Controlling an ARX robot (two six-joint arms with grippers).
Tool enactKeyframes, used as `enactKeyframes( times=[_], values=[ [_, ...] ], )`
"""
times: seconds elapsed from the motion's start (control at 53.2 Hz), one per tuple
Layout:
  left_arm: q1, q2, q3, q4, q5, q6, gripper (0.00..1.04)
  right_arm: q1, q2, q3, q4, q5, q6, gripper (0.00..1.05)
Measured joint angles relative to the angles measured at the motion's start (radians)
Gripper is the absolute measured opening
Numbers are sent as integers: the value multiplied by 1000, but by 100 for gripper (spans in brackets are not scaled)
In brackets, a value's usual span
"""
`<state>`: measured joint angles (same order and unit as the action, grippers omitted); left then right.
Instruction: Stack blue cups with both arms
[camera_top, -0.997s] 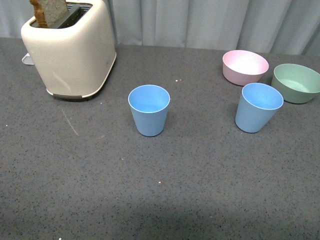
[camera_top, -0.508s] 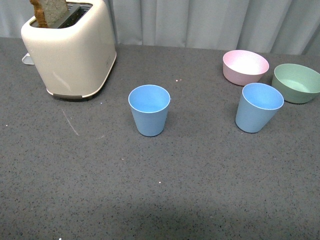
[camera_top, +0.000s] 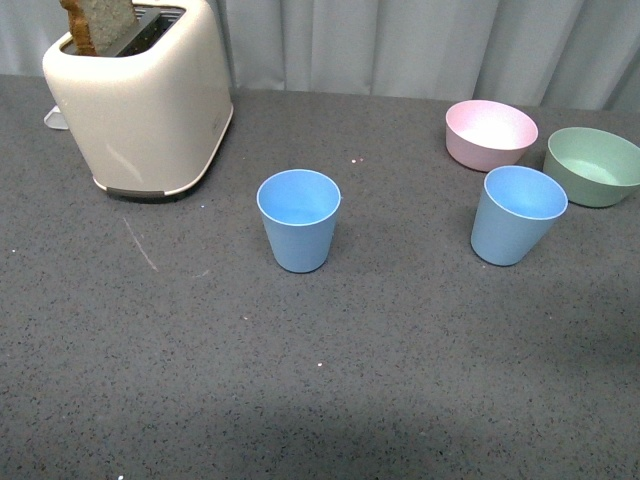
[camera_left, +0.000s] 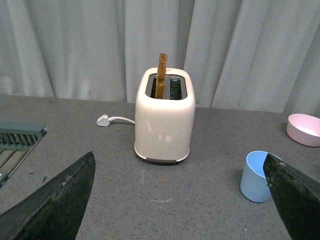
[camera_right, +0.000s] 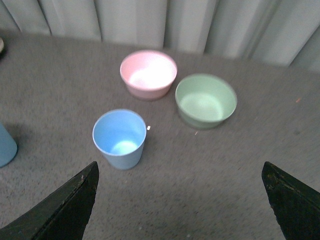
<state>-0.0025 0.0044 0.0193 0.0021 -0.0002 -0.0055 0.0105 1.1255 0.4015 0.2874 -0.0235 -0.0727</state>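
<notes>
The left hand (camera_left: 179, 159) is spread wide and holds nothing. Its two dark fingers (camera_left: 55, 205) frame the wrist view from either side, raised clear of the table (camera_top: 320, 390). Between them that view looks straight at the cream toaster (camera_left: 165, 117), which has a slice of toast (camera_left: 162, 75) standing up in one slot and a white plug (camera_left: 103, 120) lying on the table just beside it. The right hand (camera_right: 180, 165) is likewise wide open and empty, with its fingers (camera_right: 60, 210) apart over bare table. Neither hand shows in the front view.

The nearer blue cup (camera_top: 298, 220) stands upright on the table, mouth up. It is near the toaster (camera_top: 140, 100), to the robot's right of it and a little closer to the robot. The same cup appears beside the left hand's far finger (camera_left: 255, 177). The farther blue cup (camera_top: 517, 215) is also upright and empty, well apart from the toaster and further to the robot's right. It sits between the right hand's fingers in the wrist view (camera_right: 119, 139). The two cups do not touch.

Farther from the toaster than that second cup, a pink bowl (camera_top: 490, 133) and a green bowl (camera_top: 592, 165) sit side by side, close to the cup. A pale curtain (camera_top: 420, 45) hangs behind the toaster and the table.
</notes>
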Motion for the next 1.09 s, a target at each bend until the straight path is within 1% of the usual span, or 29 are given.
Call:
enactKeyframes(
  times=[0.038,0.113,0.245,0.301,0.357,0.489,0.546,0.564,0.658,0.677,0.809,0.941,0.997,1.035,1.091],
  values=[
    [0,0,0,0,0,0,98,3,115,65,-27,1,37,95],
    [0,0,0,0,0,0,98,10,294,188,-85,3,85,95],
    [0,0,0,0,0,0,98,22,497,350,-136,-5,138,95],
    [0,0,0,0,0,0,98,34,613,449,-156,16,157,95],
    [0,0,0,0,0,0,98,44,706,533,-210,26,187,95],
    [0,0,0,0,0,0,98,66,857,635,-256,12,241,95],
    [0,0,0,0,0,0,98,74,896,659,-265,14,256,88],
    [0,0,0,0,0,0,98,78,915,671,-270,15,259,83],
    [0,0,0,0,0,0,98,87,950,693,-285,21,269,65],
    [0,0,0,0,0,0,98,89,954,697,-286,22,272,60],
    [0,0,0,0,0,0,98,92,956,706,-297,23,280,35],
    [0,0,0,0,0,0,98,89,956,707,-311,16,283,15],
    [0,0,0,0,0,0,98,87,954,707,-320,1,286,5],
    [0,0,0,0,0,0,98,87,948,707,-328,-25,295,1],
    [0,0,0,0,0,0,98,91,927,707,-338,-71,314,1]
  ],
)
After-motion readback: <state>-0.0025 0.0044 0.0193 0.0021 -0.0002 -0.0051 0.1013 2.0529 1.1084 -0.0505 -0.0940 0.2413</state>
